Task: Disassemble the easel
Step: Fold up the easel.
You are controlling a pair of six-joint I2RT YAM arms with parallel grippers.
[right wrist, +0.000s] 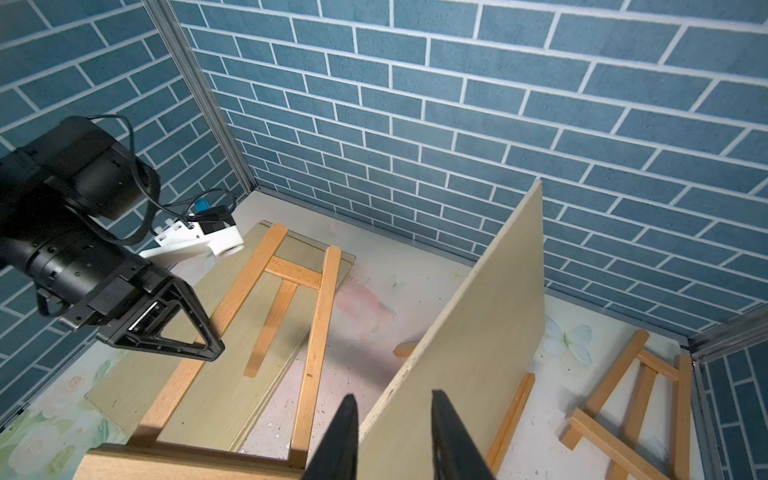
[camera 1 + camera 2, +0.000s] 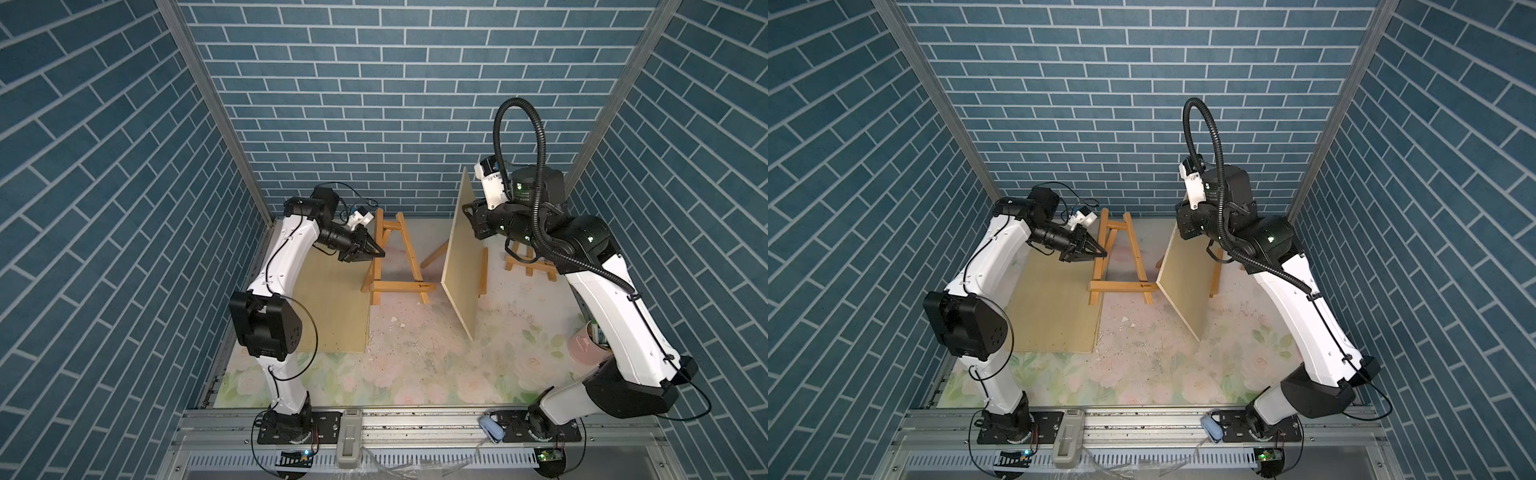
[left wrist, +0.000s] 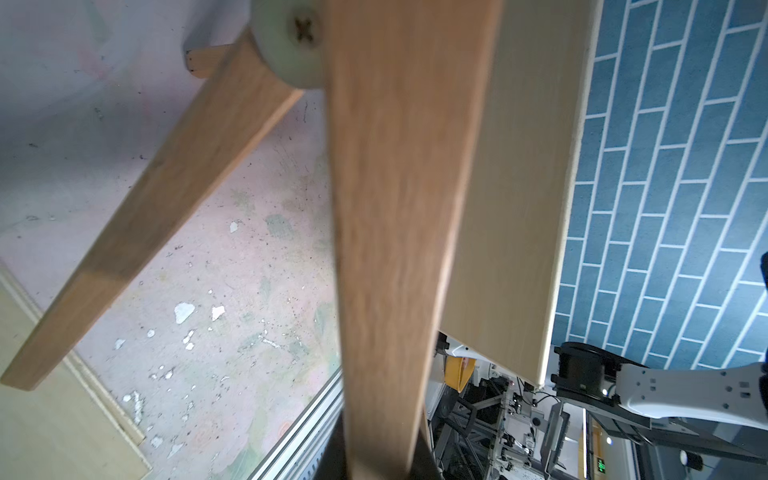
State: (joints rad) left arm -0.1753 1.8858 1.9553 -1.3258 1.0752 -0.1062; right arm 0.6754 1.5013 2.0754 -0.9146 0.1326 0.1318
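The easel [image 2: 399, 286] looks light and stiff, best held by the leg [image 2: 370, 276] the left claw [image 2: 380, 252] clamps; the right claw [image 1: 392, 395] pinches the board [image 2: 463, 266] by its edge.

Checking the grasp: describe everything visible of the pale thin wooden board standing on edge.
The pale thin wooden board is a plain, unmarked rectangular panel, like light plywood. It stands on edge, leaning, mid-table, lower corner down near the floral mat; contact there is unclear. The right tool grips its upper edge, one finger each side.
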